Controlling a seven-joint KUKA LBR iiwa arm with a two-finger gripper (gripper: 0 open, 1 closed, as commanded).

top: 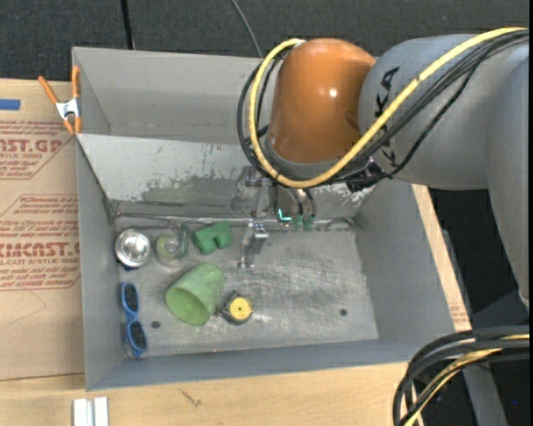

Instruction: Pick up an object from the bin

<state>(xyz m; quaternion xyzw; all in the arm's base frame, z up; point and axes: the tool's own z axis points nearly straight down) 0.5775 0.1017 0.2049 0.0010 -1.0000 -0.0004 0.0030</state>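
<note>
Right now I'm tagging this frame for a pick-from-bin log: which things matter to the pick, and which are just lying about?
In play:
- gripper, low inside the grey bin
- green block, the thing nearest the gripper

Lying about:
- silver can
- small clear cup
- pale green cup, on its side
- yellow round piece
- blue sunglasses

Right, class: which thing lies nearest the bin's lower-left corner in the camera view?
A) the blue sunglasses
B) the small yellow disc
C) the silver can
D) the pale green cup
A: the blue sunglasses lie along the left wall at that corner, while the pale green cup, the small yellow disc and the silver can all sit farther from it.
</note>
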